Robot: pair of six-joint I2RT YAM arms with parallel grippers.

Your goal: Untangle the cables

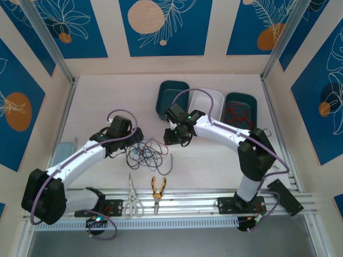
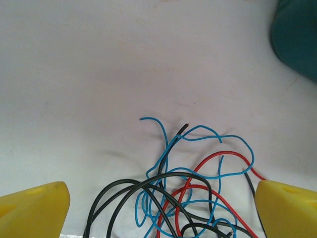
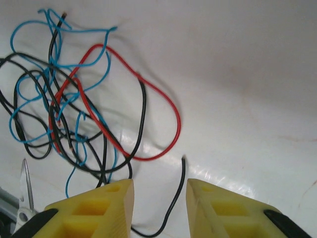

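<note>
On the smooth white desk [image 1: 209,167] we see thin red, blue and black cables [image 1: 147,153] in loose loops; left pincer [image 2: 161,191] released wide, right pincer [image 3: 159,187] narrowly released.

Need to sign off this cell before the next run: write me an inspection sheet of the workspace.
Surface: white table, faint scuffs.
Job's things: red, blue and black cables in one loose tangle between the arms.
Clutter: scissors and pliers at the near edge; three bins at the back, one holding something red.
Grippers: left gripper has its fingers wide apart around the tangle, gripping nothing; right gripper has its fingers apart, a black cable end lying loose between them.
Cables: purple arm cables loop along both arms.
Surroundings: blue leaf-print wall panels.
</note>
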